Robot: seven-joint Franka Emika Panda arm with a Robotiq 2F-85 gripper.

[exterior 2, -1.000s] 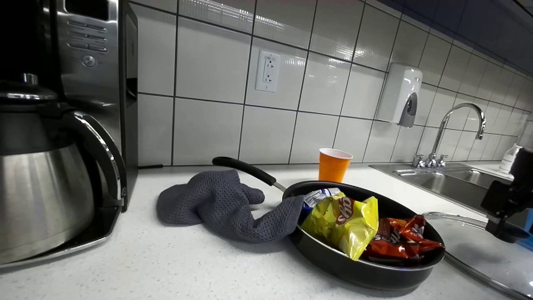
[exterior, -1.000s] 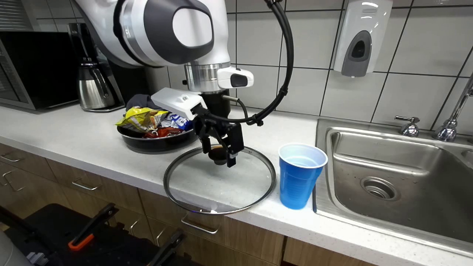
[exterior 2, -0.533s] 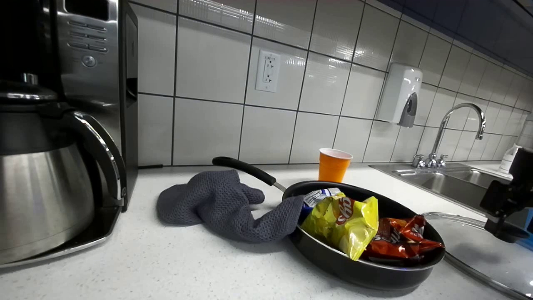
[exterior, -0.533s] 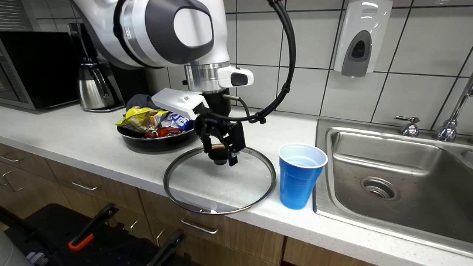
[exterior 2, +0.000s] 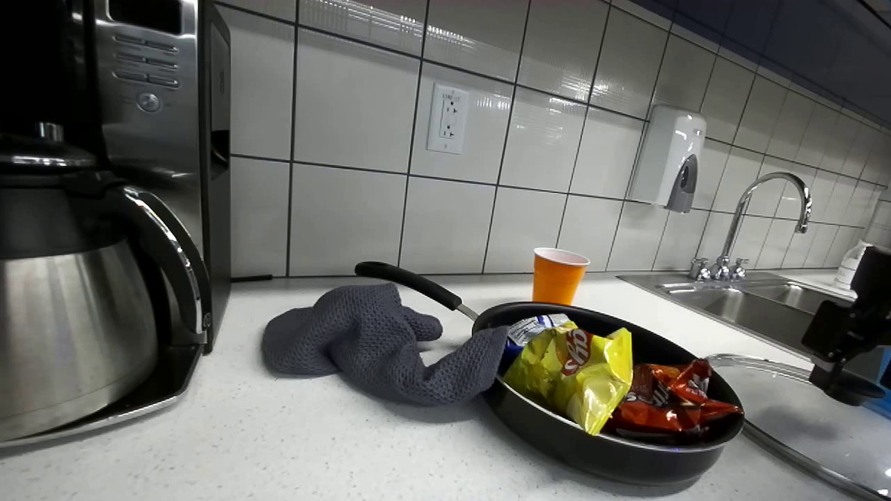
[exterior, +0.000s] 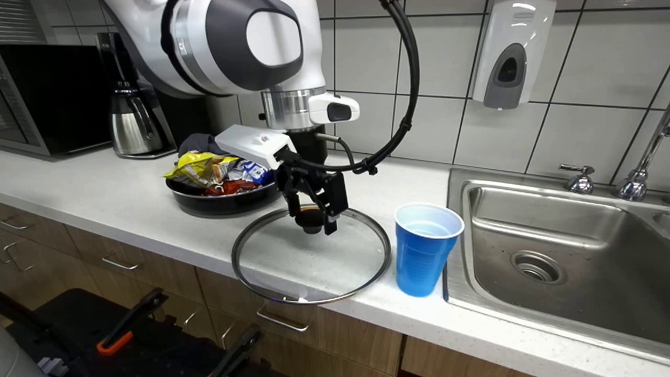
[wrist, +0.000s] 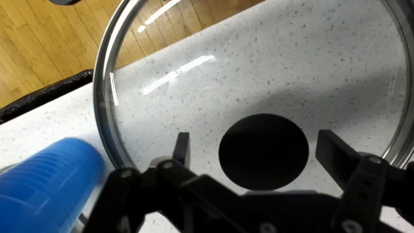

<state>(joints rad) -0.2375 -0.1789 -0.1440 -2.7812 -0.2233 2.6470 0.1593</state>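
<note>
At the middle of the glass lid (exterior: 345,256): the gripper (wrist: 254,140), spread wide, 2 fingers (wrist: 334,155) on opposite sides of the lid's black knob (wrist: 263,161). Has hold of nothing; in the wrist view, leaves a gap between each finger and the knob. Under the lid: the white counter (exterior: 413,183), with part of the lid's rim past the front edge. Just beside the lid, standing upright: a blue cup (exterior: 426,262). Farther from the lid, same side: a metal sink (exterior: 534,230). Near the lid, opposite side: a black pan (exterior 2: 654,466), holding a yellow snack bag (exterior 2: 574,372), a red snack bag (exterior 2: 668,403) and a blue snack bag (exterior 2: 525,332). Well apart from the lid, past the pan: a bunched gray cloth (exterior 2: 376,348), partly over the pan's rim. Also well apart from the lid, behind the pan in an exterior view: an orange cup (exterior 2: 559,278).
</note>
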